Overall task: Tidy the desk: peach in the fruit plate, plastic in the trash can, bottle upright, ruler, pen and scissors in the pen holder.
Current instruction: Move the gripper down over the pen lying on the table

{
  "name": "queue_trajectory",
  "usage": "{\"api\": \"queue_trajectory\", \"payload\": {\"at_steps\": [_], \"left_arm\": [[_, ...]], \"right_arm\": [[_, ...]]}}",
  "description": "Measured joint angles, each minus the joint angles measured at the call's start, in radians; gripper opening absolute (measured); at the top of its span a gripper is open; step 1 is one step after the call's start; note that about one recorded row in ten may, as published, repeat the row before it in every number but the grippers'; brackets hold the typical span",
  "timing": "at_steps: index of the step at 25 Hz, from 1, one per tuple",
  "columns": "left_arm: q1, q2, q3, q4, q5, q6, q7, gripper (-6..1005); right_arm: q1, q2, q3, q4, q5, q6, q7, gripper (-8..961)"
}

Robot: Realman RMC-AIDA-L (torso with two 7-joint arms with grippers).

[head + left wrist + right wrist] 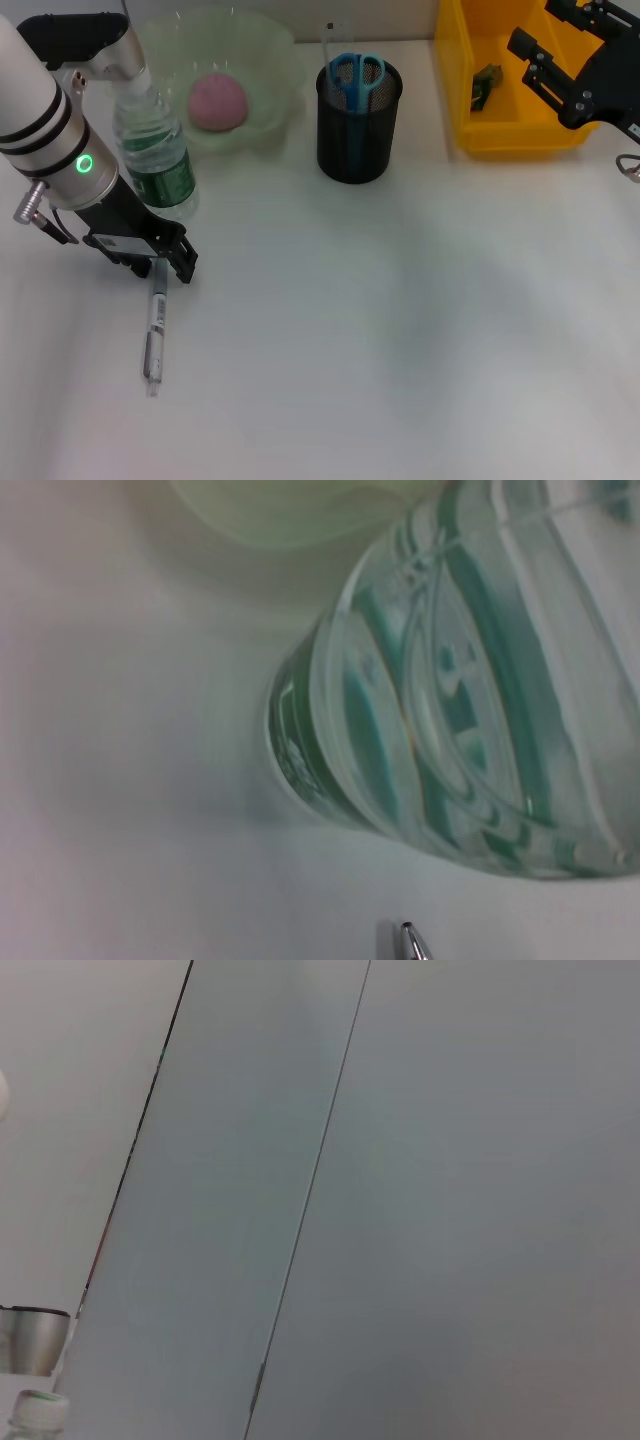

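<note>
The left gripper (158, 262) is being held low over the pen's (154, 330) upper end on the surface, jaws spread, so the upright bottle (155, 150) just beside it is being put at risk of a knock. A skewed pinch could be sending the pen rolling, while the right gripper (545, 72) is being kept parked over the yellow bin (462, 100), its jaws apparently parted.

White left arm (45, 120), black bands, green light

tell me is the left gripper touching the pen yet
Cannot tell. In the head view the left gripper sits right over the pen's upper end, hiding any contact; the left wrist view shows no more of the pen than its tip.
</note>
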Motion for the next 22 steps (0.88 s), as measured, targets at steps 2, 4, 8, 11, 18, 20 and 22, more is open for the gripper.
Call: {"api": "queue_trajectory", "payload": {"at_steps": [2, 4, 8, 11, 18, 20, 22], "left_arm": [[0.000, 0.000, 0.000, 0.000, 0.000, 0.000, 0.000, 487], [0.000, 0.000, 0.000, 0.000, 0.000, 0.000, 0.000, 485], [-0.001, 0.000, 0.012, -0.001, 0.000, -0.002, 0.000, 482], [-0.001, 0.000, 0.012, -0.001, 0.000, -0.002, 0.000, 480], [-0.002, -0.001, 0.022, -0.002, 0.000, -0.003, 0.000, 476], [-0.002, -0.001, 0.022, -0.002, 0.000, -0.002, 0.000, 474], [-0.002, -0.001, 0.023, -0.002, 0.000, 0.000, 0.000, 473]], "right_arm": [[0.000, 0.000, 0.000, 0.000, 0.000, 0.000, 0.000, 498], [0.000, 0.000, 0.000, 0.000, 0.000, 0.000, 0.000, 498], [0.001, 0.000, 0.000, 0.000, 0.000, 0.000, 0.000, 498], [0.001, 0.000, 0.000, 0.000, 0.000, 0.000, 0.000, 497], [0.002, 0.000, 0.000, 0.000, 0.000, 0.000, 0.000, 497], [0.002, 0.000, 0.000, 0.000, 0.000, 0.000, 0.000, 497], [0.002, 0.000, 0.000, 0.000, 0.000, 0.000, 0.000, 497]]}}
